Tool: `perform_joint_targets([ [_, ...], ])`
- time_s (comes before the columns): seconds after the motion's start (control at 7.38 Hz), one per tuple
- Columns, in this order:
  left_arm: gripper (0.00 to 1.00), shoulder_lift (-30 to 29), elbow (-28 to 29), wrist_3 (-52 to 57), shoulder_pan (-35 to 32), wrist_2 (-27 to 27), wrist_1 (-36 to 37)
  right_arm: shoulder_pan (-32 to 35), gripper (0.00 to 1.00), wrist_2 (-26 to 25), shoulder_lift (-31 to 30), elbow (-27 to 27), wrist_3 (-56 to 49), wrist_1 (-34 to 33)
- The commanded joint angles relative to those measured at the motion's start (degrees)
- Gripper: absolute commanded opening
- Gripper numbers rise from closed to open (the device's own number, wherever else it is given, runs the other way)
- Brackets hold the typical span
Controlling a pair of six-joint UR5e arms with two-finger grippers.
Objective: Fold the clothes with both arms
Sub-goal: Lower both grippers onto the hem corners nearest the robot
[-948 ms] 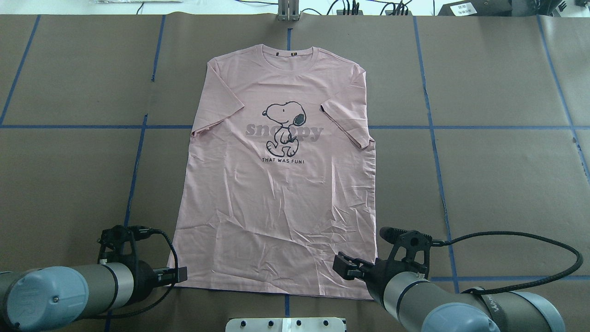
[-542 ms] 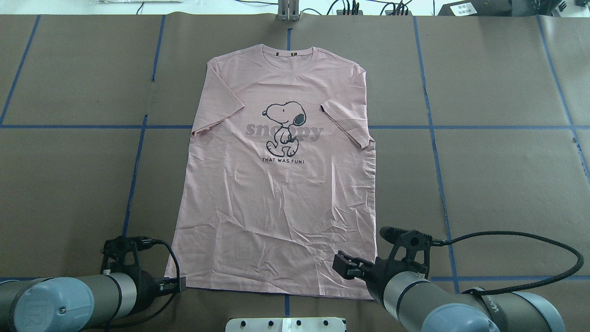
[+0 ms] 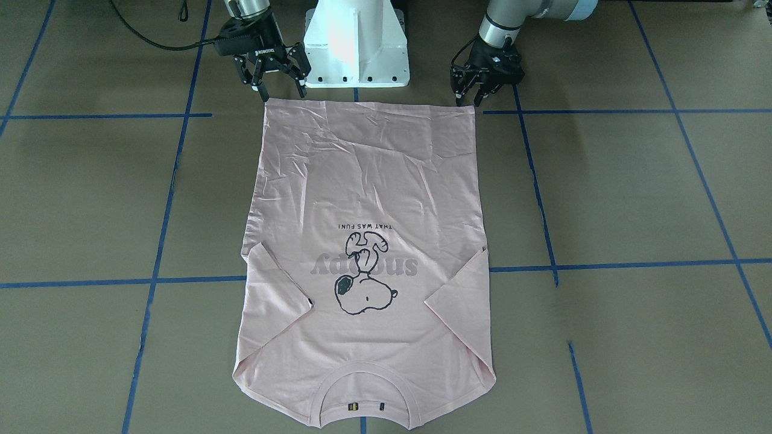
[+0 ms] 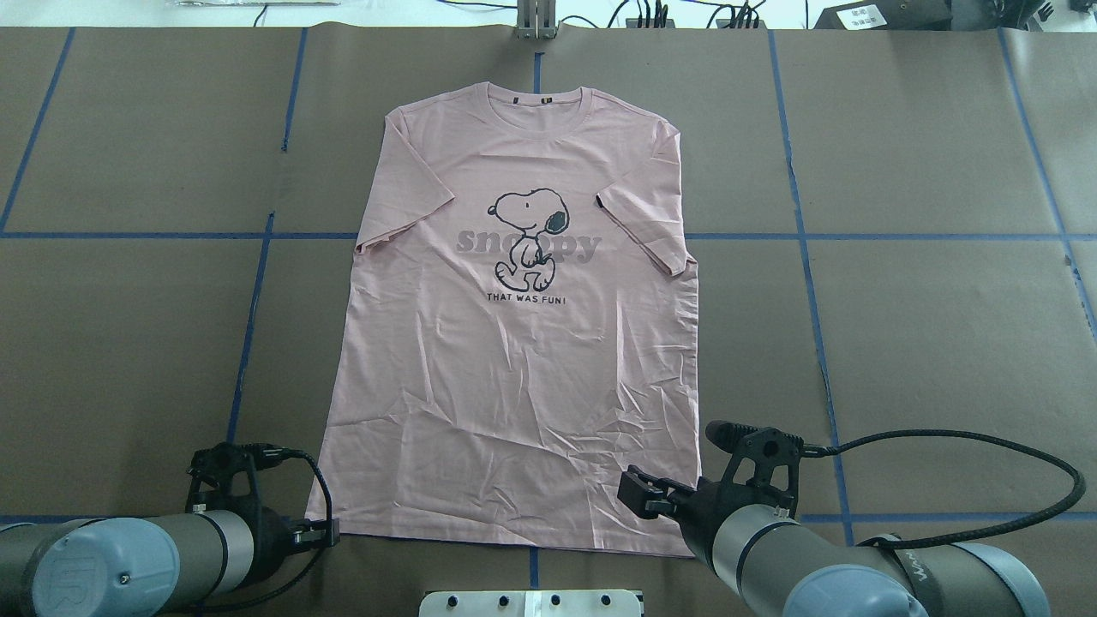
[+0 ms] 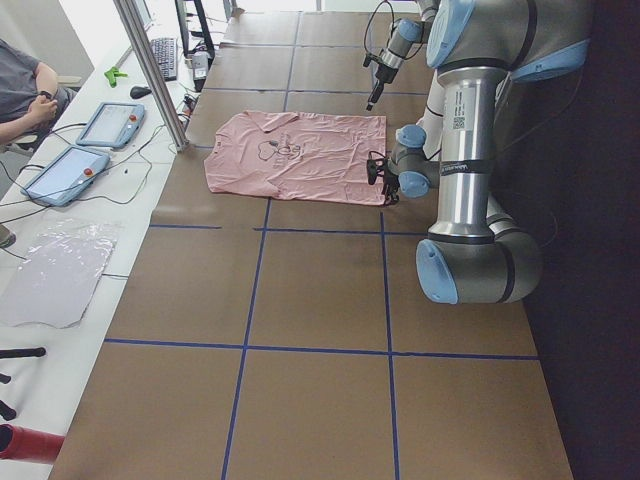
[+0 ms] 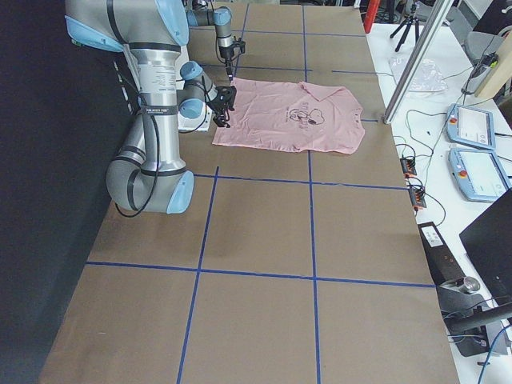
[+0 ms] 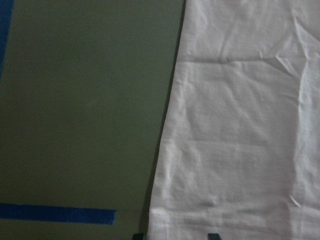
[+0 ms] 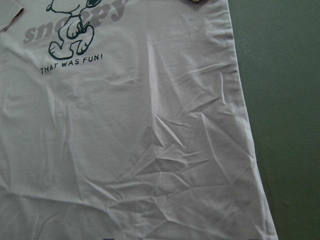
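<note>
T-shirt lies flat, sleeves turned in, body not yet folded. We see left gripper and right gripper spread, empty; hem corners just below them.

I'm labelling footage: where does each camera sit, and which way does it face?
Front: across the table, facing the pedestal; T-shirt collar nearest, left gripper, right gripper at its hem.
Overhead: from behind, looking forward; left arm and right arm enter below.
Exterior left: table's end; left arm nearest.
Exterior right: opposite end; right arm nearest.
Left wrist: down on a hem corner; fingertips just show.
Right wrist: down on wrinkled cloth, print.
Shared: front and overhead see the T-shirt from opposite ends.
</note>
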Motion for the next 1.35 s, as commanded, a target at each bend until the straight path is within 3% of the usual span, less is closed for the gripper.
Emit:
perform_joint_targets([
  [0.0, 0.52, -0.71, 1.34, 0.01, 0.11, -0.02, 0.41, 0.00, 0.93, 0.00, 0.00, 0.00, 0.01, 0.00],
  [0.14, 0.52, -0.89, 1.70, 0.01, 0.19, -0.19, 0.41, 0.00, 0.93, 0.00, 0.00, 0.00, 0.01, 0.00],
  [0.27, 0.45, -0.98, 1.53, 0.01, 0.19, -0.19, 0.32, -0.09, 0.93, 0.00, 0.00, 0.00, 0.01, 0.00],
  [0.54, 0.00, -1.16, 1.44, 0.10, 0.19, -0.28, 0.41, 0.00, 0.94, 0.00, 0.00, 0.00, 0.01, 0.00],
  [0.81, 0.00, -1.07, 1.26, 0.10, 0.11, -0.19, 0.32, -0.26, 0.94, 0.00, -0.09, -0.09, 0.01, 0.00],
  [1.08, 0.00, -1.24, 1.09, 0.10, 0.11, -0.19, 0.32, -2.97, 0.74, -3.06, -1.04, -0.26, 8.30, -2.61],
  [1.22, 0.00, -1.51, 0.74, 0.10, -0.07, -0.19, 0.32, -4.21, 0.69, -3.43, -1.05, -0.26, 12.36, -6.47],
])
